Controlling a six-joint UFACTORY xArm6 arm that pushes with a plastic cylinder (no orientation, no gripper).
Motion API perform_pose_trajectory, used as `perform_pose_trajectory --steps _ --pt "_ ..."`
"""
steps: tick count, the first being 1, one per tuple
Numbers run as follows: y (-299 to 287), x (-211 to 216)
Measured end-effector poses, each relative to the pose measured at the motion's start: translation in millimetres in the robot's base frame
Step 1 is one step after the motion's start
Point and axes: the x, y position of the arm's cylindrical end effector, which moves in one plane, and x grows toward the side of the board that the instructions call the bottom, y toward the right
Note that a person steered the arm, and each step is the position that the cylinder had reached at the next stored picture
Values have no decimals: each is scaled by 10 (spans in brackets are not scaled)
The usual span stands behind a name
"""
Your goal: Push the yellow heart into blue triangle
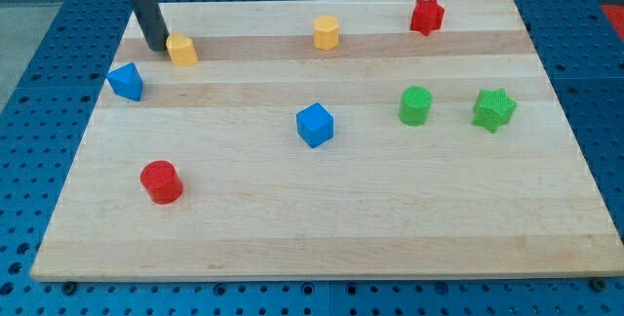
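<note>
One dark rod comes down at the view's top left, and my tip (156,45) sits on the worktop (322,228) just at the left side of the yellow heart (181,50), touching it or nearly so. No fingers exist on this rod, so nothing is spread or pinched. Below and to the left of the heart, near it, lies the blue triangle (126,81), close to the worktop's left edge. Farther out are a blue cube (315,125) near the middle, a red cylinder (161,181) at lower left, a yellow hexagonal block (327,33) and a red star (426,16) along the top, then a green cylinder (415,105) and a green star (494,109) at right.
</note>
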Motion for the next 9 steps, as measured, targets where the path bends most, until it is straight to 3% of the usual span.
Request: perform_pose_trajectory --steps 1,2,3,4,6,8,9 --pt "204 -363" --pt "663 -339" --pt "768 -206" --pt "464 79" --pt "-143 147" --pt "49 -57" --pt "34 173"
